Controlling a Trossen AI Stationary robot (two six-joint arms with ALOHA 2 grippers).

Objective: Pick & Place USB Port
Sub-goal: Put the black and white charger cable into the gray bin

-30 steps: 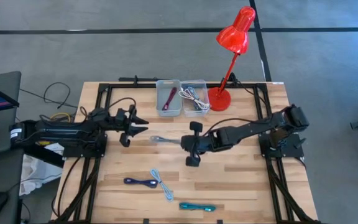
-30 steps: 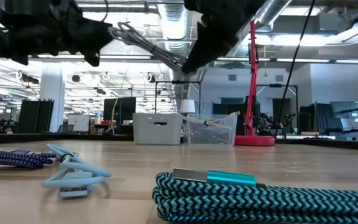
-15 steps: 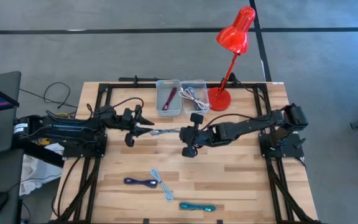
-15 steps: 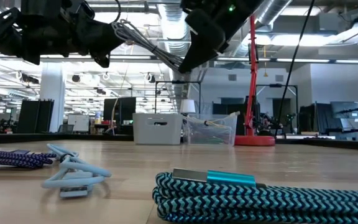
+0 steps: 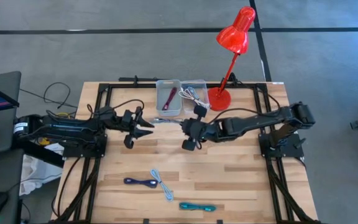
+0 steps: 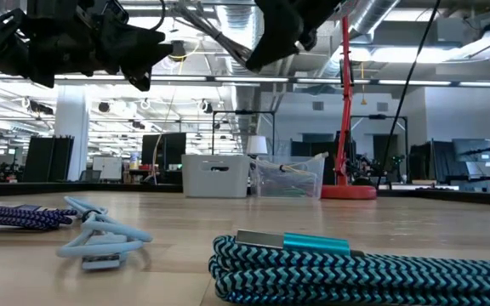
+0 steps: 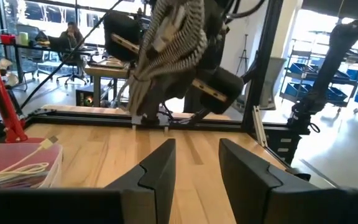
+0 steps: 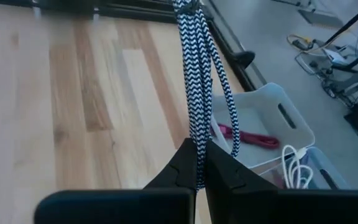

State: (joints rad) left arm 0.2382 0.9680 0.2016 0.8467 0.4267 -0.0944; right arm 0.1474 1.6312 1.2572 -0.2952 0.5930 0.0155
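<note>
**Braided black-and-white cable airborne, bin drop pending**

Black-and-white braided USB cable [image 8: 197, 81] is hanging in a bundled loop from the right end effector [image 5: 185, 124], which is clamping fully shut on it. In the high view the bundle is sticking out toward the left arm, above the counter [image 5: 241, 180] and just in front of the two bins, not over either one yet.

Left end effector [image 5: 146, 127] is sitting partly open with nothing between its fingers [image 7: 160, 171], pointing at the cable from close by; cable is near its tips but not touching, as far as I can tell. Could be setting up a handover, could just be waiting.

Sorting state:
- Grey bin [image 5: 168, 99] is holding a magenta cable [image 8: 244, 135].
- Clear bin [image 5: 195, 96] is holding a white cable [image 8: 294, 163] and a light blue one.
- Still lying on the counter's front half: dark blue braided cable [image 5: 140, 182], light blue cable [image 5: 161, 184] just beside it, teal braided cable [image 5: 196, 206] nearest the front edge.

My read: three cables are done, one is in transit, three are waiting. So nearly half through, past half once this one lands. Which bin it's going to I can't tell.

Red desk lamp [image 5: 232, 46] is standing right beside the clear bin.
</note>
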